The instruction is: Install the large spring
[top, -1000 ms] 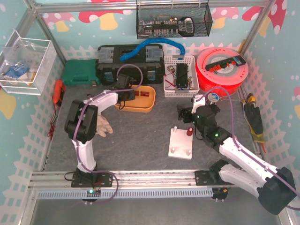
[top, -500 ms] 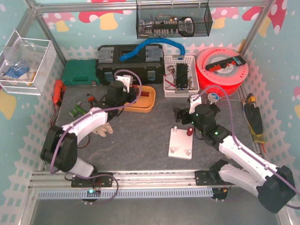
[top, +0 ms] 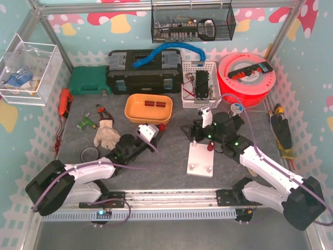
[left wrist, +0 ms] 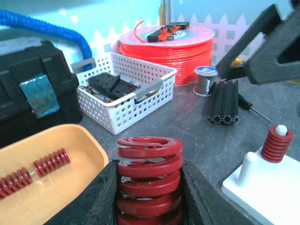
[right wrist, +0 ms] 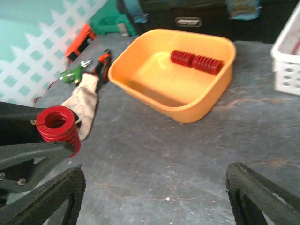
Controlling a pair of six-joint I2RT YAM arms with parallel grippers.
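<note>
Here the grey, scuffed counter (top: pixel 156 169) sits inside an aluminium frame, with teal walls printed with white picket fence and mushrooms. Near its left edge lie an orange handheld tool (top: pixel 64 101), a pale glove (top: pixel 106 135) and a ring of tape (top: pixel 89 154). Along the far edge stand a green case (top: pixel 89 80), a black toolbox (top: pixel 143 75) with a blue hose (top: pixel 167 51) across its lid, a white perforated basket (top: pixel 199 66) and, towards the far right corner, a red filament spool (top: pixel 246 78). An orange tray (top: pixel 148 112) holding small red springs sits in front of the toolbox. The left gripper (top: pixel 157 130) reaches over the middle of the counter, nearer than the tray, its fingers (left wrist: pixel 104 197) clamped on the large spring (left wrist: pixel 149 161). The spring stands upright between them, a deep glossy red with thick, flat, closely stacked coils and an open hollow centre. Just right of it lies a white base plate (top: pixel 201 161) with upright pegs, one far peg carrying a small spring (left wrist: pixel 276 143). The right gripper (top: pixel 188 131) hovers beyond the plate's far left corner, facing the spring, its fingers (right wrist: pixel 47 197) spread wide apart with nothing between them
</note>
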